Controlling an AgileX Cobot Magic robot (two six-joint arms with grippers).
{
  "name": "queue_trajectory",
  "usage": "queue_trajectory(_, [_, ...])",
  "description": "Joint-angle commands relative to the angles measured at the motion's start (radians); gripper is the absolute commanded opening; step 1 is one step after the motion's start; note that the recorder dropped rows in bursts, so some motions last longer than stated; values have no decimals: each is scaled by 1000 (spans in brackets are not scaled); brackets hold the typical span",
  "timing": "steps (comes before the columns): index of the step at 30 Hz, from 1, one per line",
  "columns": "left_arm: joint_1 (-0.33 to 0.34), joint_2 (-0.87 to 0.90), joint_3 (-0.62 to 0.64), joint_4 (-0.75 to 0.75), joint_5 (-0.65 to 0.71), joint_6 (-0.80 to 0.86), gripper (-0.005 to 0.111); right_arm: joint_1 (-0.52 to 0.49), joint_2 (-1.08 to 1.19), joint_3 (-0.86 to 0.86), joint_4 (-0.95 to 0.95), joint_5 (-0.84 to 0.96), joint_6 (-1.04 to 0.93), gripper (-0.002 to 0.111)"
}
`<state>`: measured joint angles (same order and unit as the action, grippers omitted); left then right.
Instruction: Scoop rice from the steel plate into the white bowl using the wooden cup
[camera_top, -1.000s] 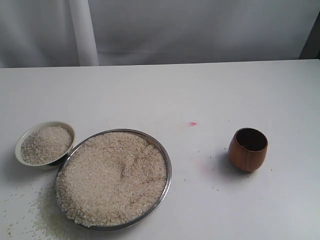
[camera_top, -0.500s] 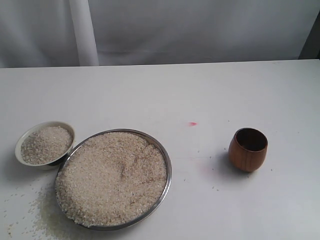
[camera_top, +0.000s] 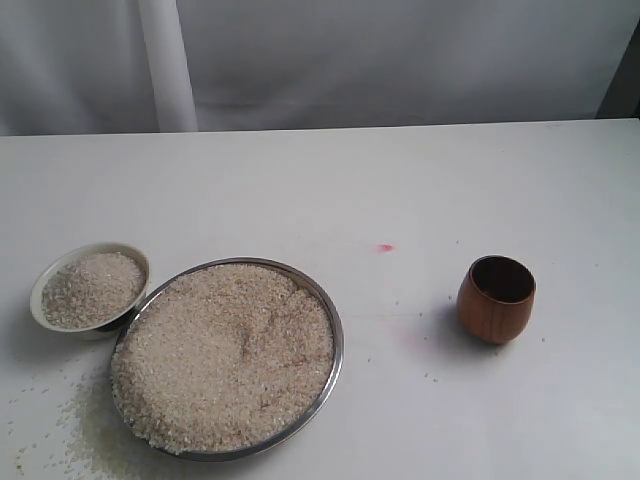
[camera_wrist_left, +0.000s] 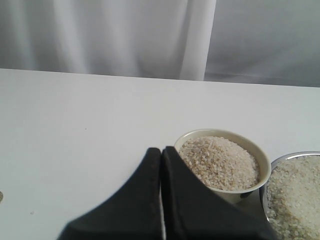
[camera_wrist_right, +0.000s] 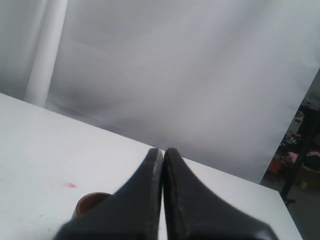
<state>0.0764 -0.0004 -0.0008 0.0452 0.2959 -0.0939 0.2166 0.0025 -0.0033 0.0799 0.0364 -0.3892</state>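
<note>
Rice (camera_top: 225, 355) heaps the steel plate (camera_top: 339, 350), wooden cup (camera_top: 497, 298) stands apart, upright (free to grab), left gripper (camera_wrist_left: 161, 150) and right gripper (camera_wrist_right: 162, 151) closed, empty.

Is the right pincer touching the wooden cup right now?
Apart. In the exterior view the wooden cup stands alone, the right pincer nowhere near it.
</note>
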Motion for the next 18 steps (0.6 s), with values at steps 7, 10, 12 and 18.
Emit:
queue_trajectory(7, [-6,0,1,-1,-11,-2,0,-8,-3,3,13,47,4,0])
queue_trajectory(10, [-6,0,1,-1,-11,-2,0,-8,-3,3,13,47,4,0])
queue_trajectory(12, [-6,0,1,-1,-11,-2,0,-8,-3,3,13,47,4,0])
queue_trajectory(18, [-6,0,1,-1,-11,-2,0,-8,-3,3,13,47,4,0])
